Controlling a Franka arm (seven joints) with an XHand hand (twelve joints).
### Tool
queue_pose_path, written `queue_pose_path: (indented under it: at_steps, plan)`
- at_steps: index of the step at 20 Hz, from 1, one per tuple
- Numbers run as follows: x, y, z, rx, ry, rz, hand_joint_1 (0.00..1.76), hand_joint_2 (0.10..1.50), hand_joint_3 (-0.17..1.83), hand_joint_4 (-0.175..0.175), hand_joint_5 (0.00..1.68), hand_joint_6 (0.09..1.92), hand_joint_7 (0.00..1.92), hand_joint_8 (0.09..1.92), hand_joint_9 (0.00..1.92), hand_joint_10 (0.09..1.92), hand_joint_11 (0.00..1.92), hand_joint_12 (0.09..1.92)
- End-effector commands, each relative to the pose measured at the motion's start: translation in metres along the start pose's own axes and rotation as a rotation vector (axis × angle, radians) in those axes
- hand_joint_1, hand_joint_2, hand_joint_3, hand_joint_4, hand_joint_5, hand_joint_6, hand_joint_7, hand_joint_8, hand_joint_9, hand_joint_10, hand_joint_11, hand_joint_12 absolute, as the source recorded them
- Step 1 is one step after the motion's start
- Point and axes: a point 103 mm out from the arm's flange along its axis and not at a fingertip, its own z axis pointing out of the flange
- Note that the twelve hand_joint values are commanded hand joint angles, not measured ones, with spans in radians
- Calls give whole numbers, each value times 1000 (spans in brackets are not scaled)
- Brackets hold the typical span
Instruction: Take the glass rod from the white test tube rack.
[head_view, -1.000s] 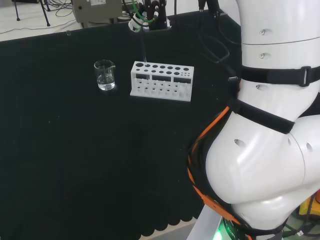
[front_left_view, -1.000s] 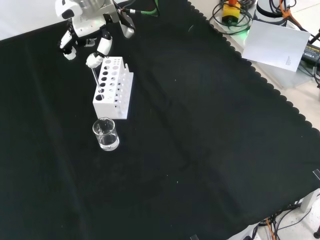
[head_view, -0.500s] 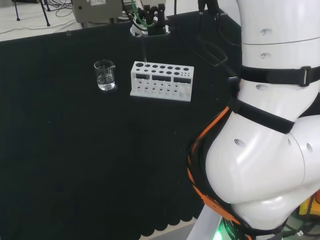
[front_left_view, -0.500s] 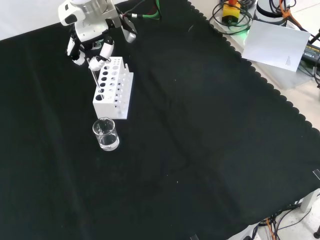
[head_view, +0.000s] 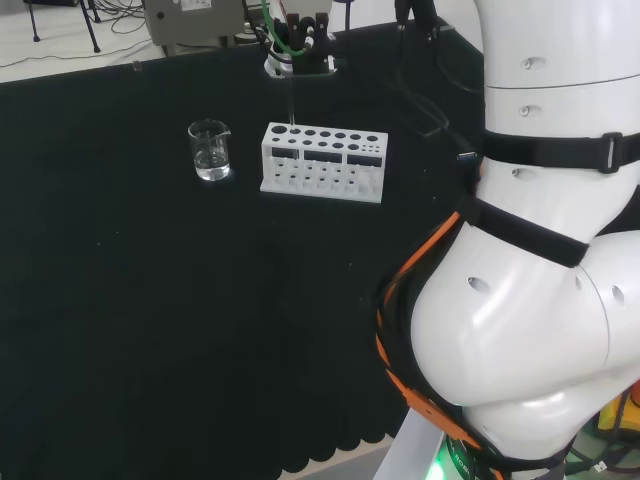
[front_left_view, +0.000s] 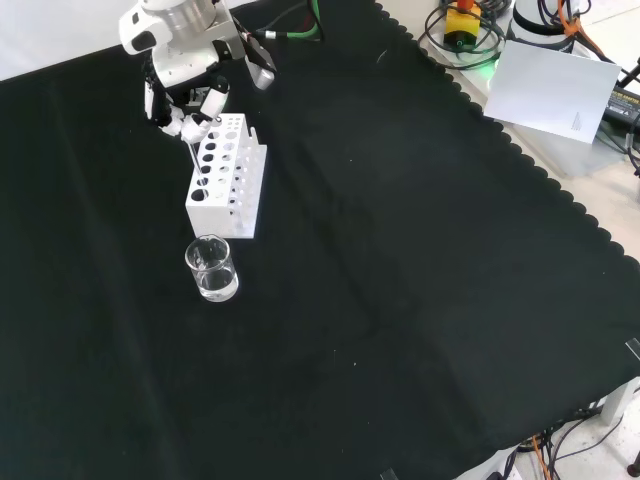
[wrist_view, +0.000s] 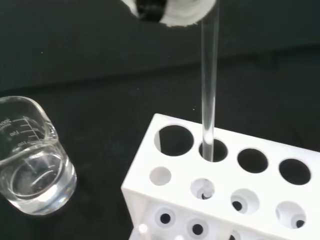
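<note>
Black cloth (front_left_view: 400, 250) under white rack (front_left_view: 226, 178)

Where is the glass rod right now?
The glass rod stands upright in a hole of the white rack, at the end nearest the beaker, with the hand at its top.

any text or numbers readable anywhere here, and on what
Beaker: faint white graduation marks and small numbers on its wall, too blurred to read.
White test tube rack: no print.
Glass rod: no print.
White sheet of paper past the cloth's edge: a small mark, too small to read.
</note>
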Motion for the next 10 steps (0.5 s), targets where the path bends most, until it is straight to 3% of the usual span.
queue_pose_path:
  at_steps: [1,5,10]
  plan:
    - [9,-5,-8,-67,40,-2,1278,996,188,-175,1056,646,1072,1188,1647,942,1768,763]
    - [11,-10,-19,-119,37,0,1290,858,470,-175,1053,712,1077,1236,1619,975,1606,794]
    - [9,-19,-36,-151,22,10,1297,714,741,-175,1067,792,1111,1276,1628,967,1594,781]
